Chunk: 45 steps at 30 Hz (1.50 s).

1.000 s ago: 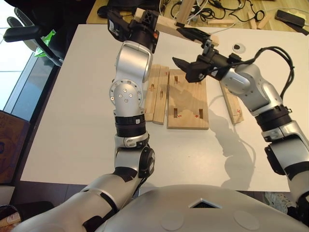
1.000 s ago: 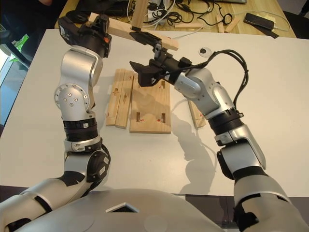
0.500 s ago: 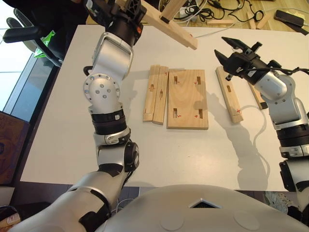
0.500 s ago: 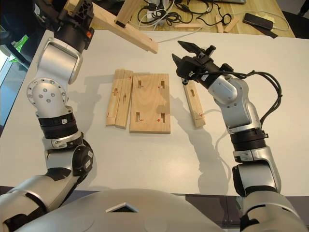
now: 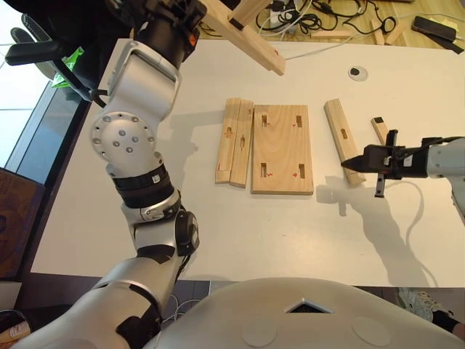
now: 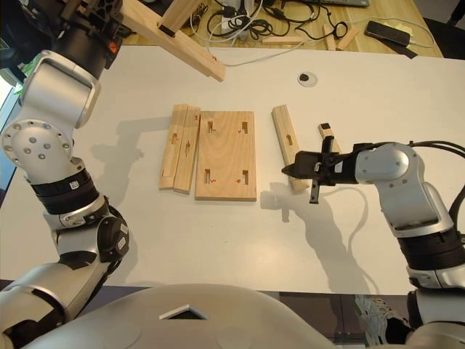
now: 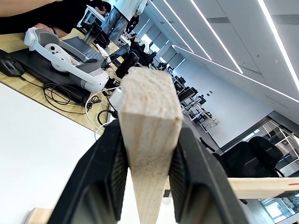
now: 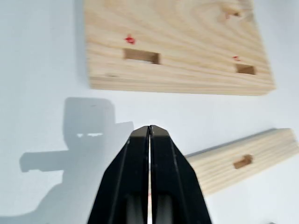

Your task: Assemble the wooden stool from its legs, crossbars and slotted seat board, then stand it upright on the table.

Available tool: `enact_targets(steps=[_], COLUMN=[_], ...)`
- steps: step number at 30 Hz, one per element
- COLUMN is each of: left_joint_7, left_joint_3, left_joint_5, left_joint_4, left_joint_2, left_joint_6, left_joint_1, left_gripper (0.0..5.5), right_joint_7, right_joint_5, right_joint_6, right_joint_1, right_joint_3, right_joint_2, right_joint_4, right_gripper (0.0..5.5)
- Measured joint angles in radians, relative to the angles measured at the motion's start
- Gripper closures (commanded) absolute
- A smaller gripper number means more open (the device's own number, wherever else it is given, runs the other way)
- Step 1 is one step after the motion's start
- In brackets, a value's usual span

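Seat board (image 5: 282, 149) flat, right claw (image 5: 346, 166) closed empty to its right, left claw (image 7: 149, 156) clamping leg (image 5: 251, 40)

you're working in an open-plan office that doubles as a robotics lab. long ceiling light strips (image 7: 218, 39) run over a big room with black office chairs (image 7: 261, 154). behind your white table (image 5: 109, 218), a wooden desk (image 6: 434, 42) holds tangled cables (image 5: 341, 18), a phone (image 6: 389, 30) and a white vr headset (image 7: 60, 56). another office chair (image 5: 36, 40) stands at your left.
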Motion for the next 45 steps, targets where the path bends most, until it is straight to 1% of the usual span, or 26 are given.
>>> enact_targets(steps=[2, 7, 10, 13, 18, 26, 35, 38, 42, 45], left_joint_7=[0.0, 0.001, 0.003, 0.004, 0.006, 0.008, 0.008, 0.007, 0.006, 0.006], left_joint_3=[0.006, 0.017, 0.019, 0.019, 0.022, 0.025, 0.023, 0.02, 0.022, 0.026], left_joint_5=[0.006, 0.006, 0.007, 0.013, 0.015, 0.017, 0.034, 0.035, 0.043, 0.047], left_joint_4=[0.0, -0.009, -0.013, -0.012, -0.011, -0.005, -0.004, -0.004, -0.004, -0.005], left_joint_2=[0.0, 0.0, -0.001, -0.002, -0.008, -0.019, -0.029, -0.03, -0.031, -0.034], left_joint_6=[0.0, 0.001, 0.001, 0.001, 0.002, 0.003, 0.007, 0.008, 0.008, 0.007], left_joint_1=[-0.012, -0.015, -0.015, -0.015, -0.017, -0.022, -0.024, -0.024, -0.025, -0.025], left_gripper=[4.48, 4.48, 4.48, 4.48, 4.48, 4.48, 4.48, 4.48, 4.48, 4.48], right_joint_7=[0.037, 0.046, 0.042, 0.029, -0.012, -0.122, -0.166, -0.158, -0.16, -0.143], right_joint_5=[-0.003, -0.051, -0.069, -0.12, -0.186, -0.258, -0.262, -0.242, -0.238, -0.253], right_joint_6=[0.037, 0.087, 0.142, 0.151, 0.154, 0.107, 0.071, 0.082, 0.11, 0.126], right_joint_1=[0.03, 0.042, 0.006, -0.032, -0.114, -0.247, -0.296, -0.299, -0.309, -0.301], right_joint_3=[0.039, 0.122, 0.179, 0.246, 0.336, 0.384, 0.381, 0.347, 0.222, 0.203], right_joint_2=[-0.017, -0.011, 0.039, 0.09, 0.21, 0.388, 0.496, 0.487, 0.351, 0.274], right_joint_4=[-0.021, -0.059, -0.087, -0.081, -0.015, 0.179, 0.274, 0.259, 0.236, 0.235], right_gripper=[5.5, 5.5, 5.5, 5.5, 5.5, 5.5, 5.5, 5.5, 5.5, 5.5])
